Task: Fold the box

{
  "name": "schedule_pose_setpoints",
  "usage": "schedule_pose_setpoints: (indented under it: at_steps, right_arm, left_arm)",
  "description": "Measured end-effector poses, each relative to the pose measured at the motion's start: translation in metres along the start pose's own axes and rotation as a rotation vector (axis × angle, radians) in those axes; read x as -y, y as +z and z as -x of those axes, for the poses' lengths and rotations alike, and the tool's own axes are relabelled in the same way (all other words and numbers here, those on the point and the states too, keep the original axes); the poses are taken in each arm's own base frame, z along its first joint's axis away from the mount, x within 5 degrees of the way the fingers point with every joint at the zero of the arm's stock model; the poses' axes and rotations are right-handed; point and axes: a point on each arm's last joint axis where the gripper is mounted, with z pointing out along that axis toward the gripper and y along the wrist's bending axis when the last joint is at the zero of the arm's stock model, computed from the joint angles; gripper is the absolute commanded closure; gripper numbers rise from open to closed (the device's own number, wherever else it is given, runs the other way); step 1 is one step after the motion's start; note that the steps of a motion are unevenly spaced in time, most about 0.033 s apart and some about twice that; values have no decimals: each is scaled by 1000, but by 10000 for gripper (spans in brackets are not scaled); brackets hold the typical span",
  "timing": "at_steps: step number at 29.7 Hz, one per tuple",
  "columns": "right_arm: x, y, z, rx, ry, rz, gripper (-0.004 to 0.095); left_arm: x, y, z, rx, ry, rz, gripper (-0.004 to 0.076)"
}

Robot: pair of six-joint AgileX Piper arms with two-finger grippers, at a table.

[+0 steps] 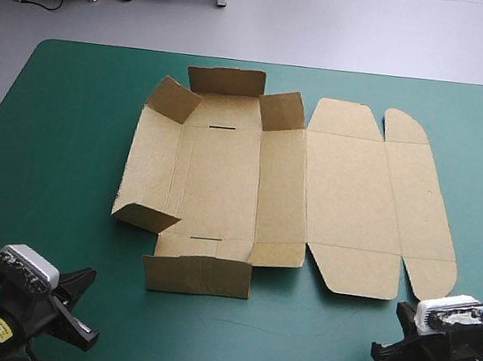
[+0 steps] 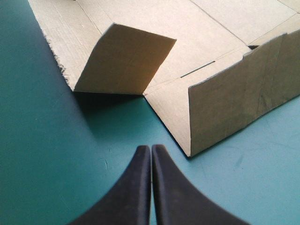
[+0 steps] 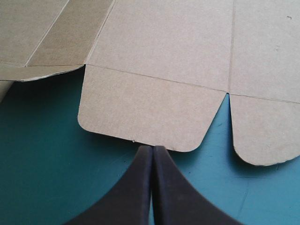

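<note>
a: entry one. left gripper [image 2: 151, 147], two broad black fin-shaped fingers: pressed together in a single pointed arch, holding nothing. it is over bare teal-green table cover [image 1: 62, 121], near the box's near-left corner and apart from it.

b: entry two. right gripper [image 3: 153, 147], same pattern: fingers likewise together, empty. the tip sits at the edge of a rounded lid flap [image 3: 145, 112]. i cannot tell whether it touches.

a: entry three. the box [image 1: 346, 194], a cut sheet of brown board, lies mid-table. the tray half is toward the left and the lid half is flat toward the right.

b: raised parts?

a: near end wall [image 2: 243, 93], standing roughly upright. corner flap [image 2: 124, 61], tilted up and leaning inward. a narrow slot [image 2: 199, 70] lies in the floor between them. the far end shows matching parts, half raised.

b: step in hand, as i judge it: stand the left side wall up and tuck the corner flaps inside it.

a: recommended handling:
- ease the left tip under the outer left edge and lift along the crease, not at a corner, so the board hinges instead of buckling.
- bring the right gripper onto the floor panel as a weight, since the loose sheet will likely slide on the cover.
- keep the corner flap inside the end wall before folding that wall over toward its slot.
</note>
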Motion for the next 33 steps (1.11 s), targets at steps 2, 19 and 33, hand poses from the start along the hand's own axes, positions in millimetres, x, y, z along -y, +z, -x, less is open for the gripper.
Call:
schedule_pose_setpoints:
  at_steps: [2, 19, 33]
  right_arm:
    - [0, 0, 0, 0, 0, 0, 928]
    - [0, 0, 0, 0, 0, 0, 928]
    - [0, 0, 0, 0, 0, 0, 928]
  left_arm:
    - [0, 0, 0, 0, -3, 0, 729]
    - [-3, -16, 39, 30, 19, 28, 729]
    - [-38, 19, 153, -106, 164, 194, 729]
